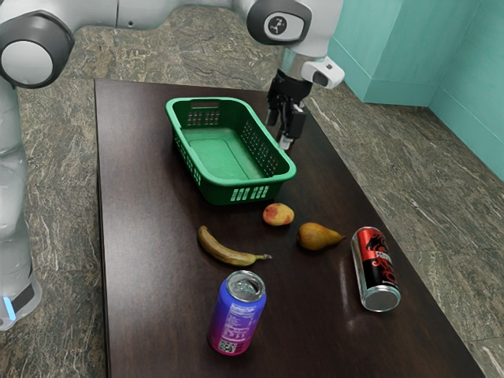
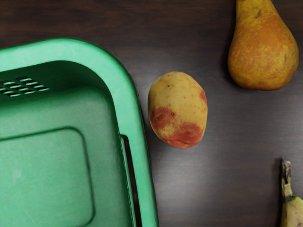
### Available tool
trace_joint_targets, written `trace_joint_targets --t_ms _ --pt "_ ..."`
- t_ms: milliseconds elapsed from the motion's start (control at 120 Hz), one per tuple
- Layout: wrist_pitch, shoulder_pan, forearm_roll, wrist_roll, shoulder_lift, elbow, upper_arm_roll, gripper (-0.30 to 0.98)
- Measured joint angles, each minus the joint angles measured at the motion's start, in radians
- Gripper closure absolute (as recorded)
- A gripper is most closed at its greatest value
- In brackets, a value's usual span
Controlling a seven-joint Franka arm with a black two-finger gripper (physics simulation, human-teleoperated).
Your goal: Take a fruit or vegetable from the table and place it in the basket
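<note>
In the exterior view my gripper (image 1: 286, 140) points down at the right long side of the green basket (image 1: 289, 167), near its rim. Whether it is open or shut cannot be made out. A small red-and-yellow fruit (image 1: 278, 214) lies on the table just outside the basket's near end, with a pear (image 1: 319, 236) and a banana (image 1: 224, 250) close by. In the wrist view the same red-and-yellow fruit (image 2: 178, 109) rests beside the basket's rim (image 2: 124, 101); the pear (image 2: 263, 49) and the banana's stem end (image 2: 287, 182) lie farther from the basket.
A blue-purple can (image 1: 237, 315) stands upright on the dark table (image 1: 153, 299), nearer the camera than the banana. Another can, red and black (image 1: 376, 269), is beyond the pear toward the exterior view's right, close to the table's edge.
</note>
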Motion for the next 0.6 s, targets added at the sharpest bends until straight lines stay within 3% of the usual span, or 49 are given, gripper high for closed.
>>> trace_joint_targets --t_ms 25,50,83,117,150,267,325,442,600 --pt "-0.02 -0.198 -0.011 0.018 0.011 0.175 0.201 0.0" --pt "-0.038 -0.324 -0.018 0.034 -0.007 0.286 0.327 0.0" --pt "-0.058 -0.425 -0.02 0.057 -0.026 0.374 0.426 0.0" --pt "-0.074 -0.448 -0.02 0.093 -0.035 0.421 0.466 0.0" --pt "-0.084 -0.4 -0.016 0.137 -0.037 0.443 0.468 0.0" --pt "-0.133 -0.067 -0.003 0.28 0.029 0.414 0.434 0.0" --pt "-0.16 0.076 0.058 0.341 0.119 0.401 0.392 0.0" --pt "-0.166 -0.061 0.158 0.451 0.228 0.401 0.335 0.0" --pt "-0.145 -0.076 0.174 0.582 0.25 0.367 0.25 0.0"
